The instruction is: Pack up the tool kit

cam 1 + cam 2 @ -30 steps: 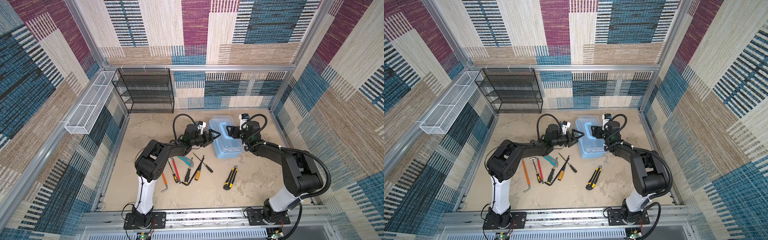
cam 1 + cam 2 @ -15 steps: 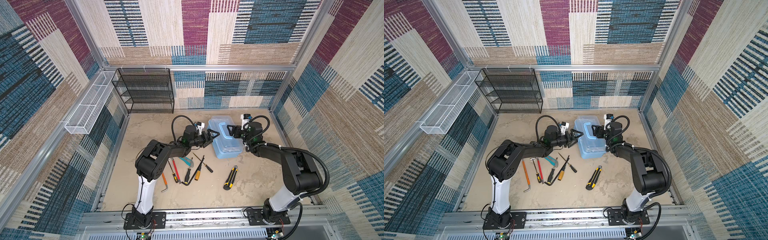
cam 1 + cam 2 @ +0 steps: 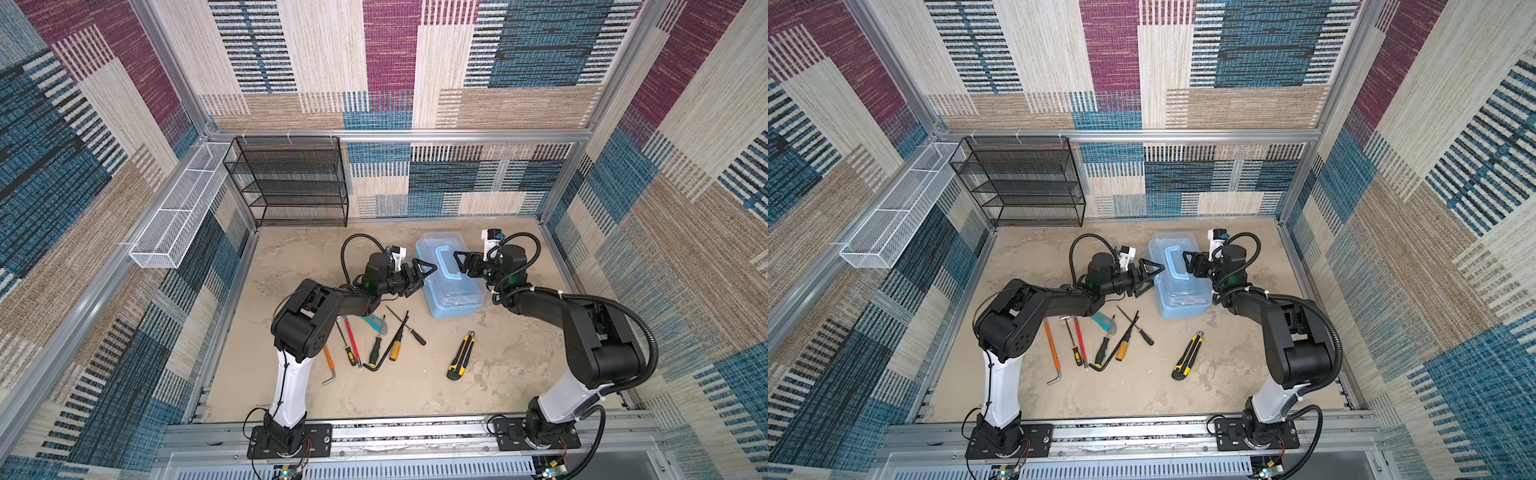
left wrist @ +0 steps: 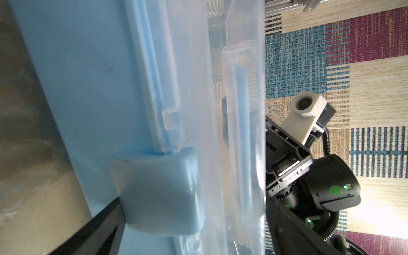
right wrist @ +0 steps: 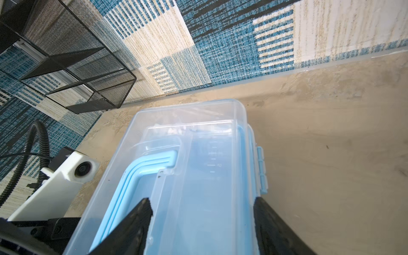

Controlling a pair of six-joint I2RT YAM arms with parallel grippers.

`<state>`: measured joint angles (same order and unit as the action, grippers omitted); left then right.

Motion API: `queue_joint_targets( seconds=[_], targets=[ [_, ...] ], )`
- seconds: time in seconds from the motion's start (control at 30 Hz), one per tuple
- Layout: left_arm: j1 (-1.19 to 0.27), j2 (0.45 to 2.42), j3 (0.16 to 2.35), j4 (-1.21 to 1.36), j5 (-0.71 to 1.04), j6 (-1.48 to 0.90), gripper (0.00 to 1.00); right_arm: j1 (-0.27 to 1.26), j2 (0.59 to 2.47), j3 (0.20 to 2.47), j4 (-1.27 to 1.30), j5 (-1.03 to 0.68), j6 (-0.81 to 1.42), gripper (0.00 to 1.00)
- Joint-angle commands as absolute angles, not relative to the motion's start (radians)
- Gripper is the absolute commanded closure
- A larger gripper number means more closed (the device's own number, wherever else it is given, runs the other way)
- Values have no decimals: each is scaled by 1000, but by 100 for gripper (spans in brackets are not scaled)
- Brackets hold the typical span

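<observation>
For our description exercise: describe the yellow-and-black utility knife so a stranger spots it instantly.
Find the light blue box on the floor. Toward the arm bases from it lies the utility knife. It is chunky, yellow and black, apart from the thin tools near the left arm.

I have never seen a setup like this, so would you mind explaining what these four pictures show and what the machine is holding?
These are two robot arms mounted at the front, each ending in a two-fingered gripper. Two pictures look down from overhead; the other two come from small cameras on the arms' wrists. On the floor stands a light blue tool box, clear lid on, handle folded flat. Beside it lie loose tools: screwdrivers, hex keys, a yellow utility knife. A black mesh rack and a white wire basket sit near the back corner. The left gripper is open, one finger against the box's latch. The right gripper, also open, straddles part of the lid; whether it presses it I cannot tell. Nothing is lifted.
</observation>
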<state>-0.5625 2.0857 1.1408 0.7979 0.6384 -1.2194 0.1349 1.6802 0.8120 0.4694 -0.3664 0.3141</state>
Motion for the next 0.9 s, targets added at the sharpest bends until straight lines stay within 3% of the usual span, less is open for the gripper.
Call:
queue_joint_targets(
  seconds=[0.0, 0.37, 0.87],
  targets=[
    [-566, 2087, 1150, 1076, 684, -1277, 1, 146, 1699, 787, 113, -504, 317, 25],
    [-566, 2088, 1152, 1156, 666, -1321, 6, 146, 1681, 800, 87, -530, 272, 6],
    [-561, 2112, 1138, 1267, 634, -1382, 16, 146, 1711, 823, 85, -567, 274, 12]
  ],
)
